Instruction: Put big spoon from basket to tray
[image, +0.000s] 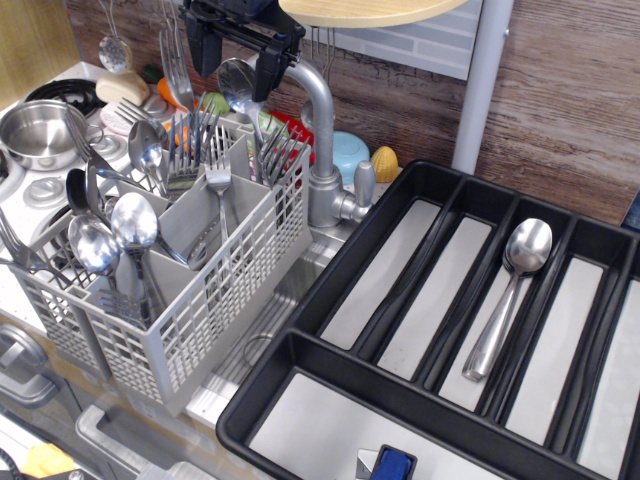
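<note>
My black gripper (238, 62) hangs above the back of the light grey lattice-sided plastic basket (190, 310), and between its two fingers I think I hold a shiny steel big spoon (237, 82) with oval bowl, though the grip is not clear. Two polished long spoons (508, 293) already lie in the wide black plastic tray (300, 400) with pale smooth bottoms, and more spoons wait in the basket.

One basket (215, 300) stands at nine o'clock and one tray (330, 270) at four o'clock. The tray holds two spoons (510, 295) in its third long compartment. The basket carries several spoons (135, 225) and forks (218, 170), too crowded to count exactly.
</note>
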